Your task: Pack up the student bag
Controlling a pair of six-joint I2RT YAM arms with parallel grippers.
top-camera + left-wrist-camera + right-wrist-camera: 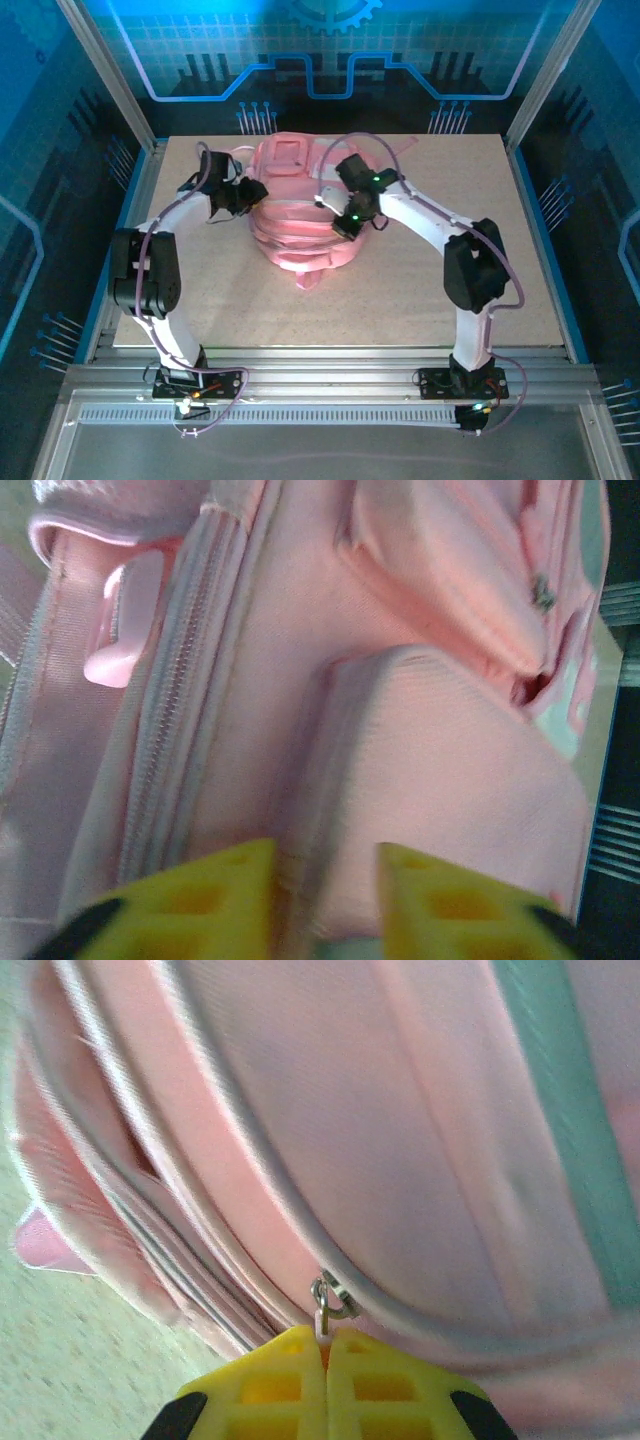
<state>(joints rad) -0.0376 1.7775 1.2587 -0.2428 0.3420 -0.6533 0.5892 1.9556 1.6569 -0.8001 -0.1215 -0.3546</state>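
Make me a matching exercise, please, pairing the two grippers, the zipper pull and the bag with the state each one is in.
Things:
1. left gripper
2. right gripper
3. zipper pull
4. student bag

States:
A. rests on the table
B. jaws shut
C. pinched between shut jaws
D. jaws apart at a front pocket

Pairs: 1-D, 2-B, 3-C, 4-A

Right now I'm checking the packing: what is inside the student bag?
Nothing inside shows. Pink fabric covers the interior of the student bag; outside, the right fingers pinch a zipper pull.
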